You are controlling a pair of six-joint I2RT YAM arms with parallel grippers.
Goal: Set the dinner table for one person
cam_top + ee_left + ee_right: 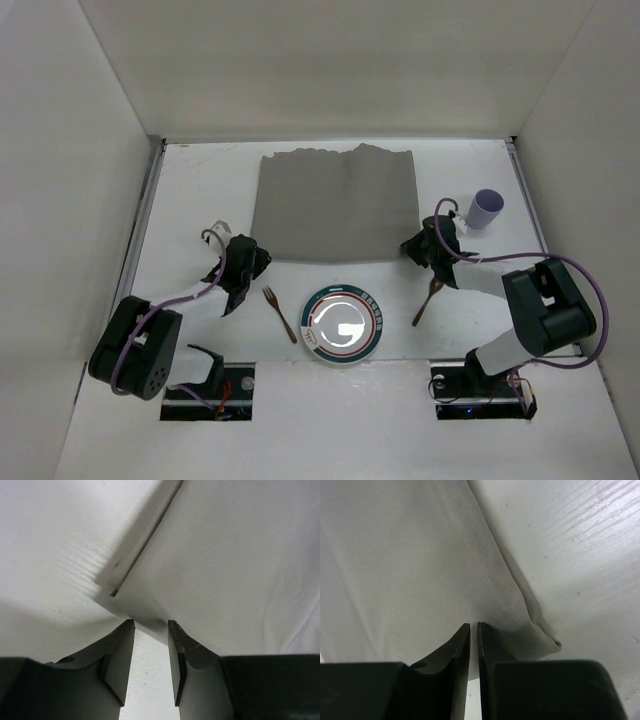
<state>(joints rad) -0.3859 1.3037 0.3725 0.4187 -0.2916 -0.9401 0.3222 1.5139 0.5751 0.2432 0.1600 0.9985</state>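
A grey cloth (335, 205) lies spread on the white dinner table (200, 200) at the middle back. My left gripper (255, 258) is at the cloth's near-left corner. In the left wrist view it (151, 625) is open, with bare table between the jaws and the cloth (240, 570) just ahead of the tips. My right gripper (418, 245) is at the cloth's near-right corner. In the right wrist view it (474, 626) is shut to a thin slit on the edge of the cloth (410, 555), whose corner is bunched up.
A round plate (345, 325) with a red and green rim lies near the front middle. A brown fork (279, 312) lies left of it and a brown spoon (426, 300) right of it. A purple cup (486, 209) stands at the back right. White walls enclose the table.
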